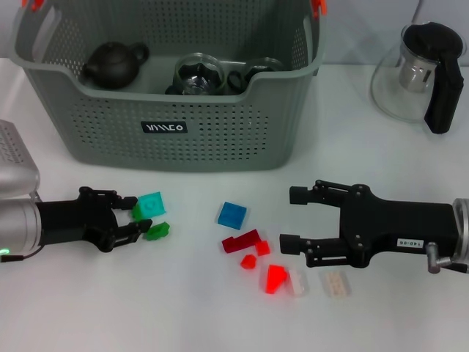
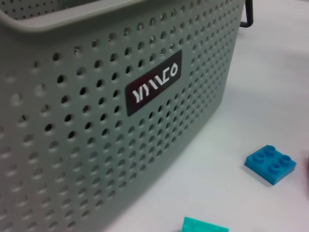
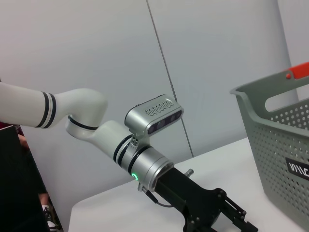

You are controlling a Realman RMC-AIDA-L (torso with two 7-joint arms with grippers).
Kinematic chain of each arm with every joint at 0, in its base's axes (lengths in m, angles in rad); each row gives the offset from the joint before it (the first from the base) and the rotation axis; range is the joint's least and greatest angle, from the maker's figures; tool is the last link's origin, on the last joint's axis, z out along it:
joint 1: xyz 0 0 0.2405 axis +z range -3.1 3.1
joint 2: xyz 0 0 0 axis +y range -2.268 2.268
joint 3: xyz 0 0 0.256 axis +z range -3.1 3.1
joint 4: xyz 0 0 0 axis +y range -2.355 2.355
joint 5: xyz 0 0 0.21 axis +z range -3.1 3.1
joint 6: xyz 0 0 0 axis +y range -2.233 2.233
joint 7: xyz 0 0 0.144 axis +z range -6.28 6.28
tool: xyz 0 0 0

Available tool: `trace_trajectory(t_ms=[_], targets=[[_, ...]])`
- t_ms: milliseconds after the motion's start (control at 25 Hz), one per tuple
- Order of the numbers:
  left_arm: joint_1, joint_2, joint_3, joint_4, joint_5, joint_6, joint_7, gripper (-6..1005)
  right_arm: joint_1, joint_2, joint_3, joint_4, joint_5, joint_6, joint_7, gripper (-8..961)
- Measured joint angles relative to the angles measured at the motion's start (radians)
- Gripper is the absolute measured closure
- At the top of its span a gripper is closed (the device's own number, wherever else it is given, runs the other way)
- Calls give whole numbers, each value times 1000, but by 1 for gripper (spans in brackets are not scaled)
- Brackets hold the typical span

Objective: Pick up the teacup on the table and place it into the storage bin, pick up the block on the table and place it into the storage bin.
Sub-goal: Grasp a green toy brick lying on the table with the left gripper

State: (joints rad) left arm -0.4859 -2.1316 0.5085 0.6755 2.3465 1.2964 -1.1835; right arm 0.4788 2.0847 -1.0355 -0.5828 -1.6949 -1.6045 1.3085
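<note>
The grey-green storage bin [image 1: 176, 139] stands at the back centre and holds a dark teapot [image 1: 113, 64] and glass cups [image 1: 198, 75]. No teacup shows on the table. My left gripper [image 1: 139, 214] lies low on the table at the left, open, with a teal block [image 1: 152, 205] at its fingertips and a small green block [image 1: 157, 232] beside the lower finger. The left wrist view shows the bin wall [image 2: 96, 145], the teal block's edge [image 2: 205, 225] and a blue block [image 2: 270, 163]. My right gripper [image 1: 289, 218] is open and empty, to the right of the blocks.
Between the grippers lie a blue block [image 1: 233, 215], a dark red block [image 1: 242, 240], small red pieces [image 1: 275, 277], a clear piece [image 1: 299, 283] and a beige piece [image 1: 335, 284]. A glass pitcher with a black handle [image 1: 421, 70] stands at the back right.
</note>
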Motion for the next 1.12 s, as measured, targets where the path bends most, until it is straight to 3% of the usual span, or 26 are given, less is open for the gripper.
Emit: trace_trajectory(t_ms=[1120], targets=[[12,-18,4,6,-7,-12,44,572,7,0,0,0,-3,0,0,26]])
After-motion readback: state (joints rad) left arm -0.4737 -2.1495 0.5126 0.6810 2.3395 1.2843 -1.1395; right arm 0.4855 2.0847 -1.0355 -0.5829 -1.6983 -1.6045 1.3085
